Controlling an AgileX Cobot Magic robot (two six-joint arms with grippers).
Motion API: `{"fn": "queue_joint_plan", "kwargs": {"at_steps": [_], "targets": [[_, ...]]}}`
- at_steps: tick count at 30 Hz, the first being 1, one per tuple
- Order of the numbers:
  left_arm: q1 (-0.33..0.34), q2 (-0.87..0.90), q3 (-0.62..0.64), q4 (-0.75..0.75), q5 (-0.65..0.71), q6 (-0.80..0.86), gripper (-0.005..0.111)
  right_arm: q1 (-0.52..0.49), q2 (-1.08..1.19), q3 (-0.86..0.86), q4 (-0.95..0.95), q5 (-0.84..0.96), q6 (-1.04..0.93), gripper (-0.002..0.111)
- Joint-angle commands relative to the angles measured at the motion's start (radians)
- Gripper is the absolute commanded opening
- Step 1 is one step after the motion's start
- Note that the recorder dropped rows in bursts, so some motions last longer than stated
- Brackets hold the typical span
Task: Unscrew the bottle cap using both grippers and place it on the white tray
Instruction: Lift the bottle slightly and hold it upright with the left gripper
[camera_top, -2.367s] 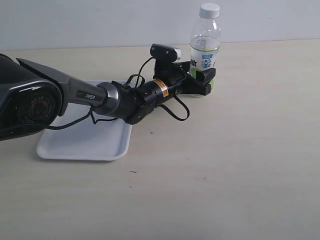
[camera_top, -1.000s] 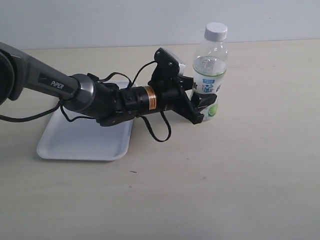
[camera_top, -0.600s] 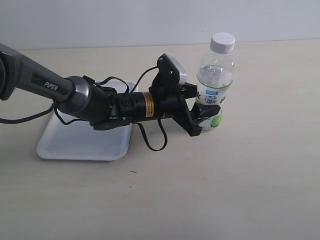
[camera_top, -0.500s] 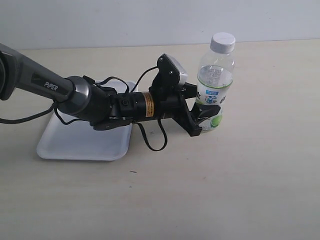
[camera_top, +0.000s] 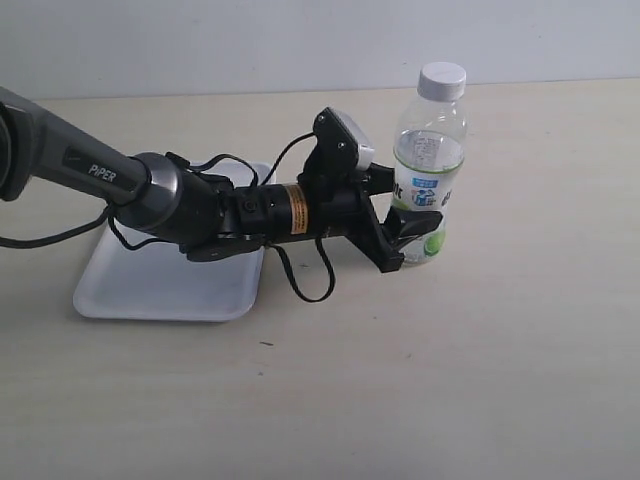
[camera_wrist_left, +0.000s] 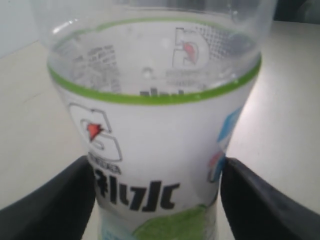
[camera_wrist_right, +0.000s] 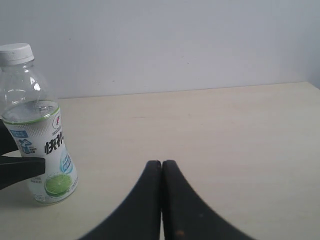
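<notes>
The clear bottle (camera_top: 428, 170) with its lime label stands upright on the table, the white bottle cap (camera_top: 442, 80) screwed on its top. My left gripper (camera_top: 408, 222) is around the bottle's lower body; in the left wrist view the bottle (camera_wrist_left: 155, 130) fills the frame, a black finger at each side. The white tray (camera_top: 160, 280) lies to the left under the left arm. My right gripper (camera_wrist_right: 161, 163) is shut with nothing in it, well away from the bottle (camera_wrist_right: 37, 125) and cap (camera_wrist_right: 16, 53); it is not in the exterior view.
The left arm marked "PiPER" (camera_top: 150, 190) and its looping black cable (camera_top: 300, 285) stretch over the tray's right end. A pale wall (camera_top: 320, 40) bounds the table at the back.
My left gripper has carried the bottle from the back of the table forward and to the right, and over the last half second it has held nearly still.
</notes>
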Motion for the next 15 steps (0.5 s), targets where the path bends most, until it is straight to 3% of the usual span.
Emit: {"fn": "queue_joint_plan", "kwargs": {"at_steps": [1,15], "targets": [[-0.004,0.002,0.004,-0.018,-0.048,0.004,0.068,-0.004,-0.007,0.005,-0.001,-0.010,0.000,0.000],[-0.008,0.010,0.000,-0.078,-0.048,0.027,0.082,-0.004,-0.007,0.005,-0.001,0.011,0.000,0.000]]}}
